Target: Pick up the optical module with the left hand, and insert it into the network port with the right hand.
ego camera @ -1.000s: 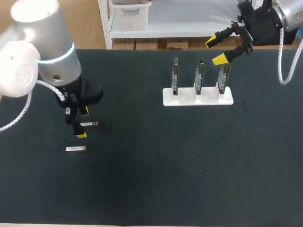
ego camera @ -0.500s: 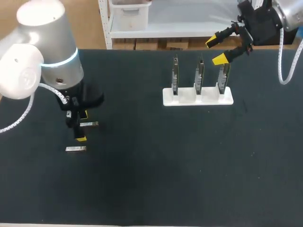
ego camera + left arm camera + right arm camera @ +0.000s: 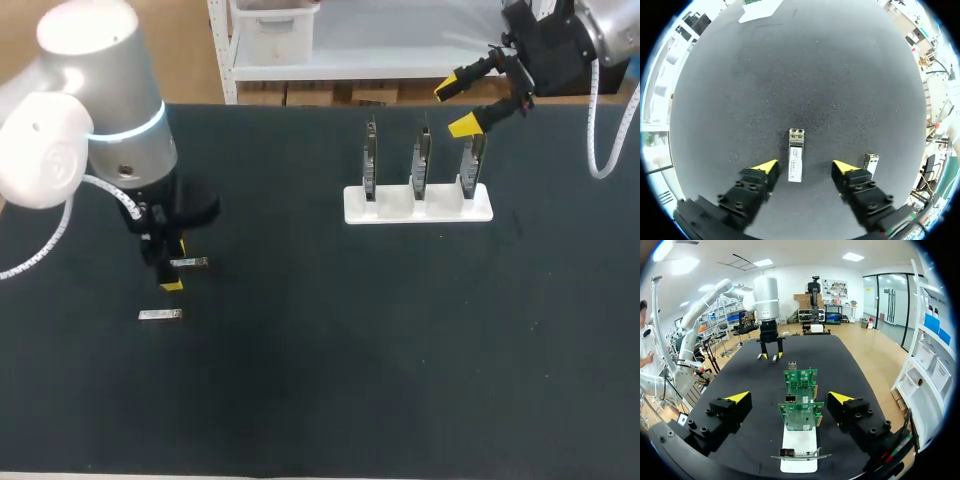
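The optical module (image 3: 795,161) lay flat near the left edge of the table (image 3: 400,350), between the left gripper's (image 3: 805,167) spread fingers. It should just close and pinch the long sides squarely. The right gripper (image 3: 456,107) hung wide open above the port boards (image 3: 421,160) near the far edge.

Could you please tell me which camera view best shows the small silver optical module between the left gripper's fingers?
The left wrist view: the small silver optical module lies close up, within the open left gripper. Head view: tiny. Right wrist view: too distant to tell.
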Motion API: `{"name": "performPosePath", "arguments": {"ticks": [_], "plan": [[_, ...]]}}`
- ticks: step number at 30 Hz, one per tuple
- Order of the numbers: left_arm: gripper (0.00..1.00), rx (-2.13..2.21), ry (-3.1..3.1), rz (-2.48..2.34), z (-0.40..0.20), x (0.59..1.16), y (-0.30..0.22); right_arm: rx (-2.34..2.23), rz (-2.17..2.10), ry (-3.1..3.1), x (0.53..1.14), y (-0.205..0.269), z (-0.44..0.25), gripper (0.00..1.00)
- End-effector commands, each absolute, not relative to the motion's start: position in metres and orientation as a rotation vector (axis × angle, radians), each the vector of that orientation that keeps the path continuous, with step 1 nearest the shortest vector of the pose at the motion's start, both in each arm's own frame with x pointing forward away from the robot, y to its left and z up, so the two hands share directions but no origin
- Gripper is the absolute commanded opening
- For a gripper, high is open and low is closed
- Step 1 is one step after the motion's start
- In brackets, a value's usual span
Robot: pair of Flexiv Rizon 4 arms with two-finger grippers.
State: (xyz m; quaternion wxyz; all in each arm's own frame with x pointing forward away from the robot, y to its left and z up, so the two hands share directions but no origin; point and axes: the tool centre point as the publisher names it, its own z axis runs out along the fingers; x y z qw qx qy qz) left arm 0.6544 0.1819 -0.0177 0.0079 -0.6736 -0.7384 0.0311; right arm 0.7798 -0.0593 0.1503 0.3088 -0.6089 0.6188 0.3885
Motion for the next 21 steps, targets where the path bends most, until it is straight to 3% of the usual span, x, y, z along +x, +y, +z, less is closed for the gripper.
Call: {"name": "performPosePath", "arguments": {"ticks": [1,21], "plan": [[0.00,-2.104,-2.296,0.108,-0.020,0.658,0.181,-1.609,1.026,1.635,0.780,-0.059,0.150,1.00],[0.00,-2.227,-2.344,0.153,-0.001,0.686,0.161,-1.609,1.026,1.635,0.780,-0.059,0.150,1.00]]}}
